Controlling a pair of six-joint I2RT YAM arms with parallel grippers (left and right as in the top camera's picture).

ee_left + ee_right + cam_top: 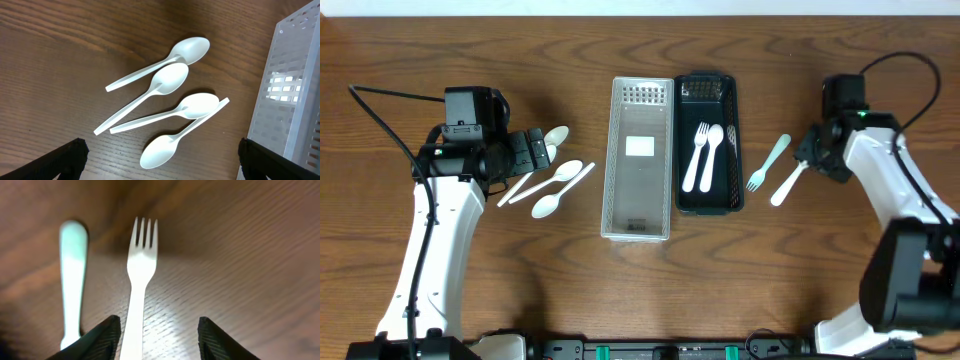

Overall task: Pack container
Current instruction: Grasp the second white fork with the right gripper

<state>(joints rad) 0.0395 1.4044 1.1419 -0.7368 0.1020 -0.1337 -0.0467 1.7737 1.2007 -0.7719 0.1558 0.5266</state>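
Note:
A clear perforated container point(638, 160) and a black container point(708, 145) stand side by side mid-table. The black one holds a white fork point(695, 160) and a white spoon point(712, 155). Several white spoons point(555, 180) lie left of the clear container; the left wrist view shows them point(165, 100) just ahead of my fingers. My left gripper point(538, 150) point(161, 167) is open and empty over them. A white fork point(787, 183) point(137, 280) and a pale green fork point(770, 160) point(72, 270) lie right of the black container. My right gripper point(807, 160) point(159, 322) is open, its fingers astride the white fork's handle.
The clear container's wall point(295, 90) stands close to my left gripper's right finger. The wooden table point(470, 60) carries both arms' cables at its far left and far right.

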